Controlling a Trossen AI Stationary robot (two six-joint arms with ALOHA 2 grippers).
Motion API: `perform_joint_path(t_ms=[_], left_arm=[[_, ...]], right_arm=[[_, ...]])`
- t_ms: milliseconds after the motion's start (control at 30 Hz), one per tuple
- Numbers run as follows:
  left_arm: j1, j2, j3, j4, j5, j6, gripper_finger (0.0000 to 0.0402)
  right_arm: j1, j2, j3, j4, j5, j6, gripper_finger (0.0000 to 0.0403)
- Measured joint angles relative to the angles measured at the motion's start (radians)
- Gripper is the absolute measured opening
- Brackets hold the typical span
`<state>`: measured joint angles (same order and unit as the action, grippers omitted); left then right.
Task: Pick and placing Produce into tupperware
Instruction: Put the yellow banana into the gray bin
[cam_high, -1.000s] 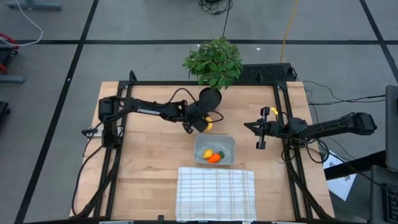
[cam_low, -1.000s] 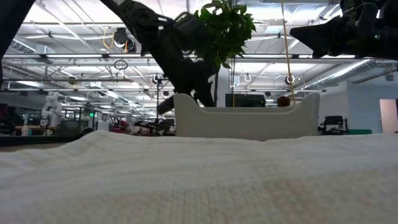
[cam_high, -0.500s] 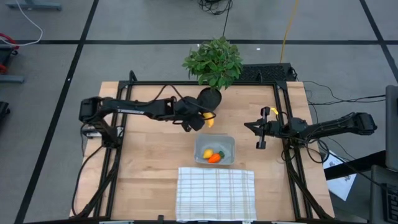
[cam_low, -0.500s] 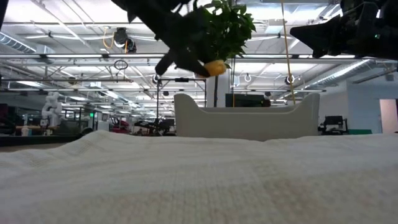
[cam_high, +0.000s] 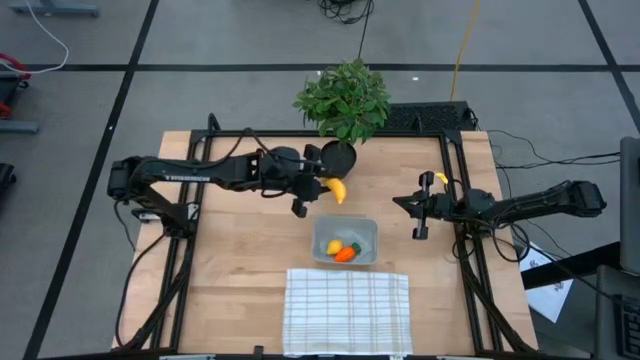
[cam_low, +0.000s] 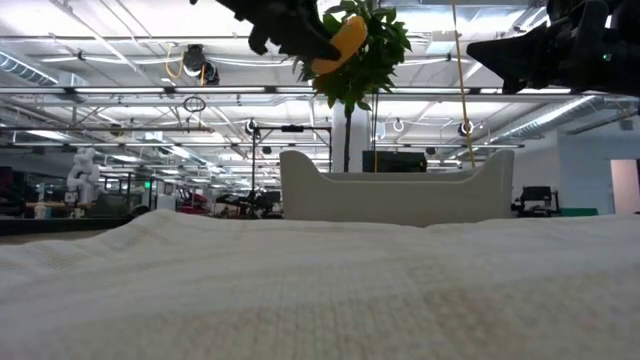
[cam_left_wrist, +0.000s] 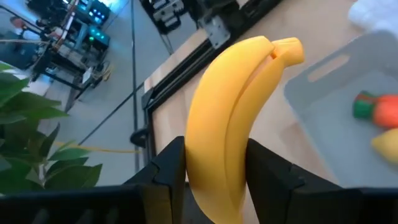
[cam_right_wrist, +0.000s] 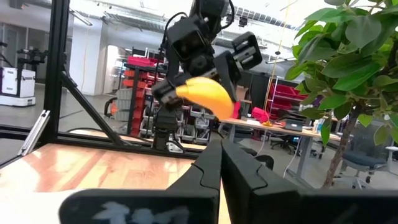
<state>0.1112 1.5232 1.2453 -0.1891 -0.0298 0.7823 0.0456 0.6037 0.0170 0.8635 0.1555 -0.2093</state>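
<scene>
Above the table (cam_high: 240, 250) — left gripper (cam_high: 322, 187) jaws clamp the banana (cam_high: 337, 190).

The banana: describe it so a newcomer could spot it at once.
Find the potted plant at the table's far edge. Just in front of its pot, the left gripper is holding the banana, lifted above the wood. Unlike the lemon and carrot, it is outside the tupperware.

Overhead feed evenly bright, soft short shadows on my surface (cam_high: 240, 250), no glare. Low feed: foreground cloth (cam_low: 320, 290) blurred, ceiling strip lights blown out behind, arms near silhouette. Left wrist: banana (cam_left_wrist: 233, 118) sharp, background soft. Right wrist: own end effector (cam_right_wrist: 221, 163) dark, out of focus, room bright.
</scene>
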Motion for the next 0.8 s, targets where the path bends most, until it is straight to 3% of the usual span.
perform_joint_path(t_ms=[533, 800], left_arm=[[0.0, -0.068, 0.0, 0.008, 0.145, -0.19, 0.0129], [0.0, -0.057, 0.0, 0.038, 0.326, -0.367, 0.0129]], right_arm=[[0.0, 0.0, 0.0, 0.0, 0.0, 0.007, 0.0], [0.0, 0.0, 0.0, 0.0, 0.0, 0.007, 0.0]])
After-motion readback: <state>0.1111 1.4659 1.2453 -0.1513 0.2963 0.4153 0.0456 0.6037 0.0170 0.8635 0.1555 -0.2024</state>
